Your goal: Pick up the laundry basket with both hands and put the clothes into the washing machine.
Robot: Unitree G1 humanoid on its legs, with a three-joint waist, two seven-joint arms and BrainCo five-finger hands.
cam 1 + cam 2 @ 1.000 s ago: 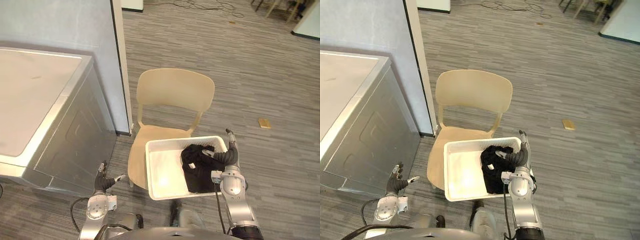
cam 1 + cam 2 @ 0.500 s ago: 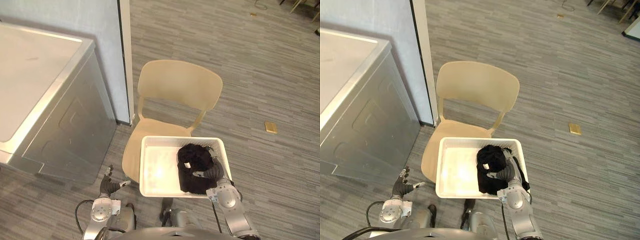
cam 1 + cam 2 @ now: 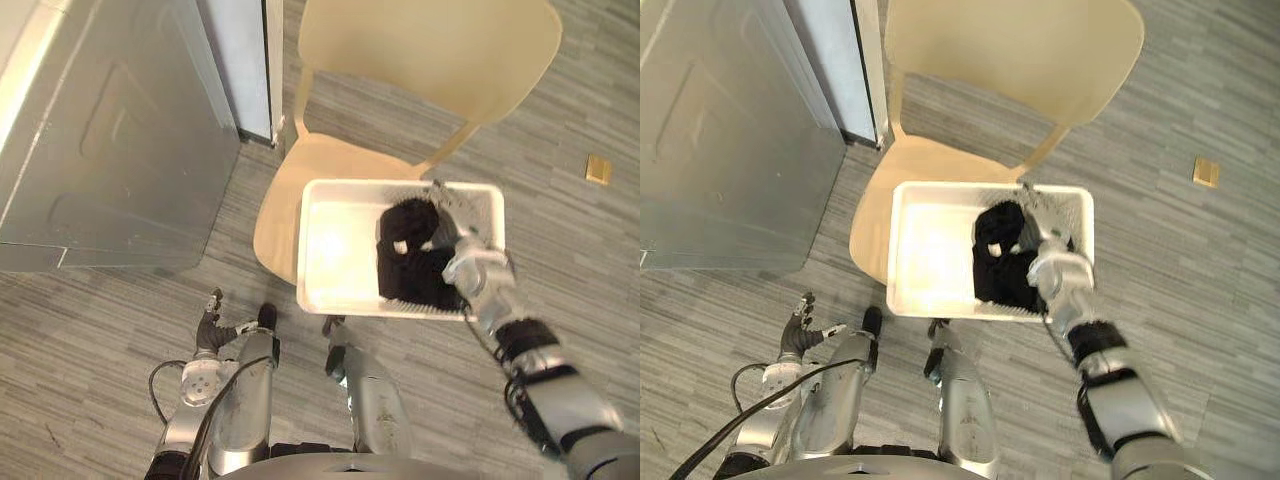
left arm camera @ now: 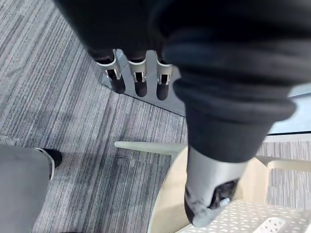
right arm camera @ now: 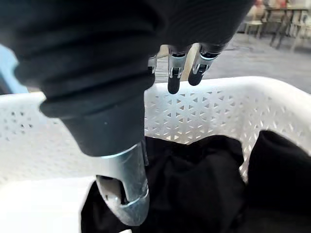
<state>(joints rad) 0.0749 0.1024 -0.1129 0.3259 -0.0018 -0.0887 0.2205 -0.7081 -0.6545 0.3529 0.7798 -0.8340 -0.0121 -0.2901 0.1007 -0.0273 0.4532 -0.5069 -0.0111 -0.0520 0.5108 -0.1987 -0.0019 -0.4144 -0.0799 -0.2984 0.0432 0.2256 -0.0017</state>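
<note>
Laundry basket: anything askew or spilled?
Nothing spilled. The basket sits partly off the chair seat's front edge, and the black clothes are bunched at one end, by the right hand.

left robot hand (image 3: 209, 330) low at the side, right robot hand (image 3: 455, 245) stretched forward, both uncurled and empty

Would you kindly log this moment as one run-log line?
basket: on chair | clothes: in basket | right hand: open, over clothes | left hand: open, off basket
</note>
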